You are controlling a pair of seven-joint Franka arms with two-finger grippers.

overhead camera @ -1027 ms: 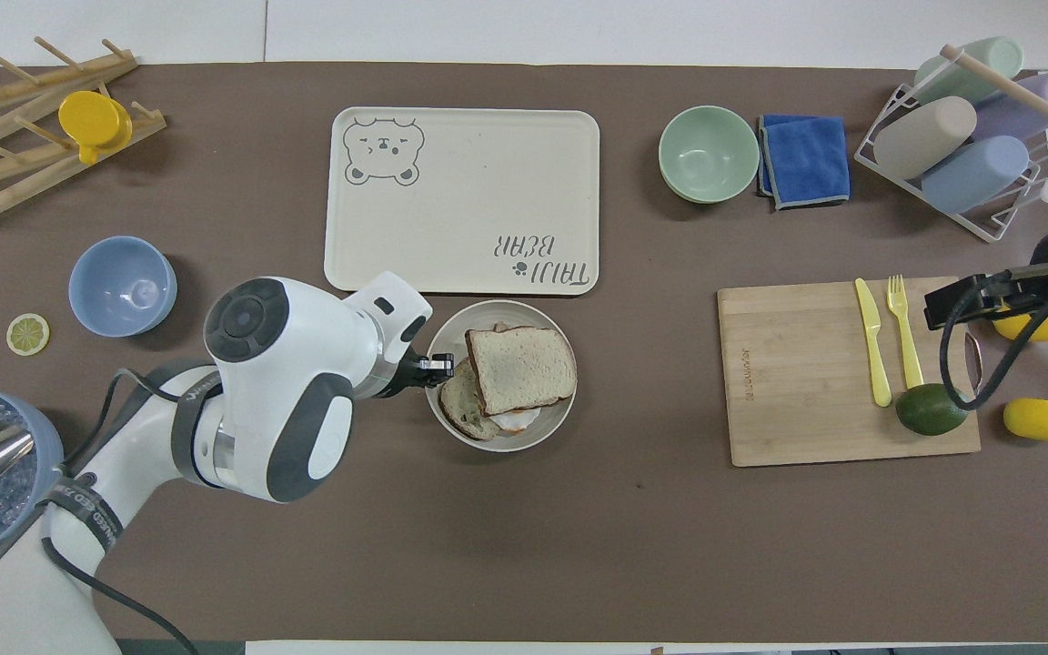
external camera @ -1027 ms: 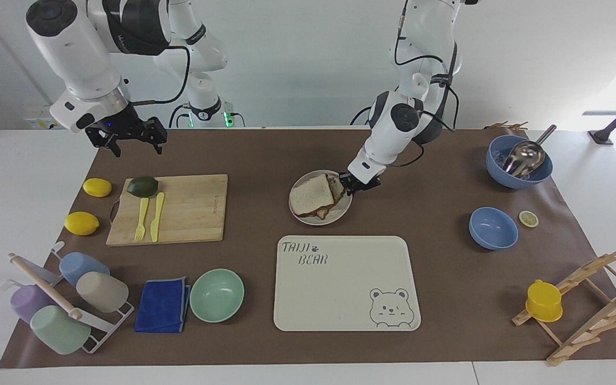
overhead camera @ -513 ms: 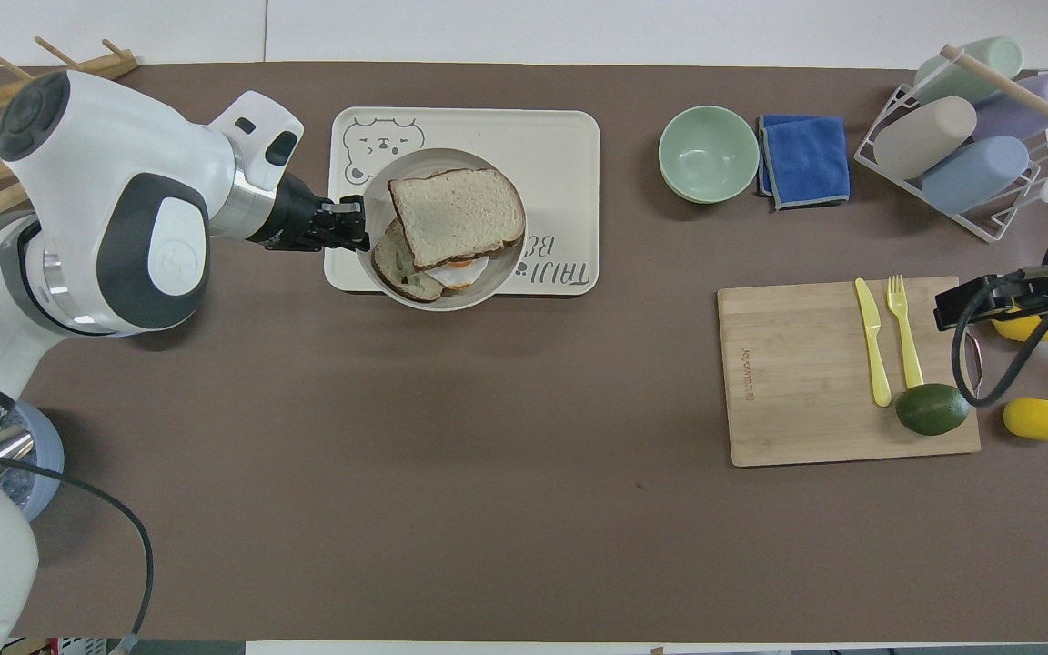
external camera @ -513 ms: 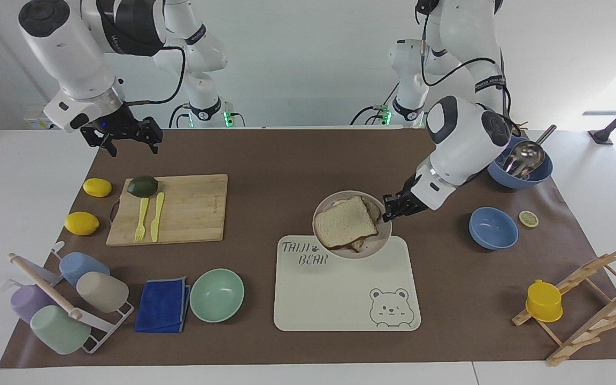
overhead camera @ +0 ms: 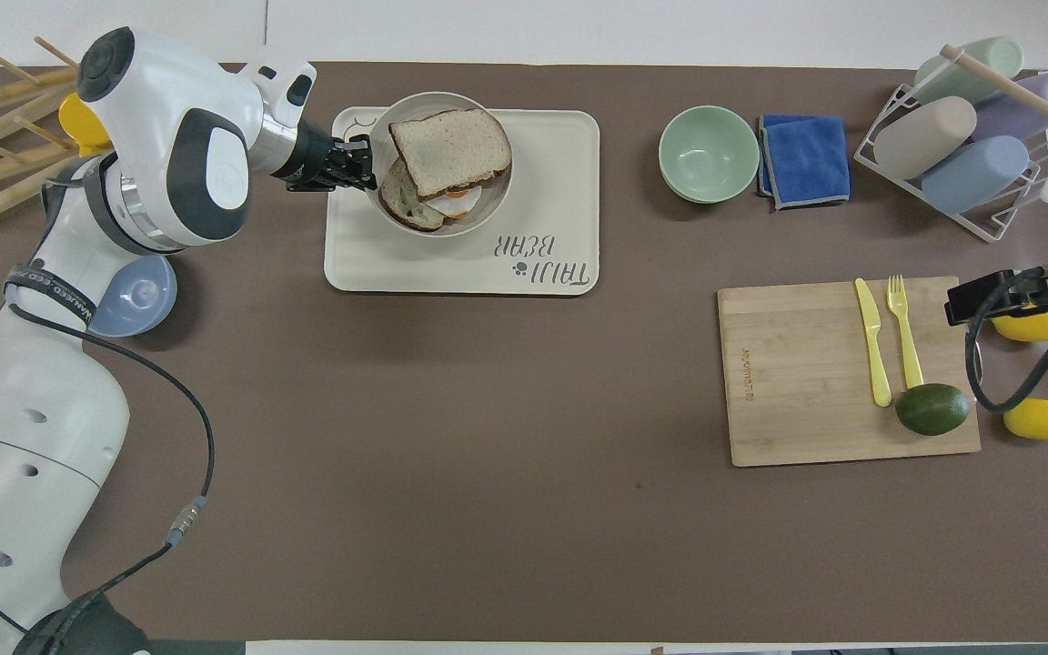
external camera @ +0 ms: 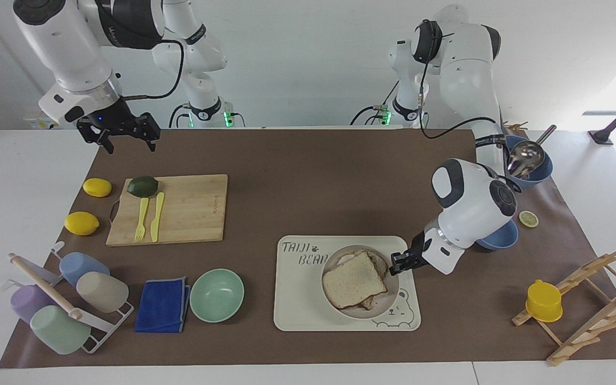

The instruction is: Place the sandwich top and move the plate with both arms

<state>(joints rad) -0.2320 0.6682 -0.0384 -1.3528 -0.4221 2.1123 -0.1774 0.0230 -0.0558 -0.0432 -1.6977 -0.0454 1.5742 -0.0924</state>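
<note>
The plate is low over the bear-drawing end of the cream tray. I cannot tell whether it rests on the tray. The sandwich top, a pale slice with a brown crust, lies skewed on the lower slices and egg in the plate. My left gripper is shut on the plate's rim at the side toward the left arm's end of the table. My right gripper waits open and empty in the air over the right arm's end of the table, by the cutting board.
A cutting board holds an avocado, a fork and a knife, with two lemons beside it. A mint bowl and blue cloth lie beside the tray. Blue bowls, a cup rack and a wooden rack stand at the table's ends.
My left arm has carried the plate with the sandwich away from the robots, from the mat to over the tray's bear end. The right gripper has drifted slightly up and outward.
</note>
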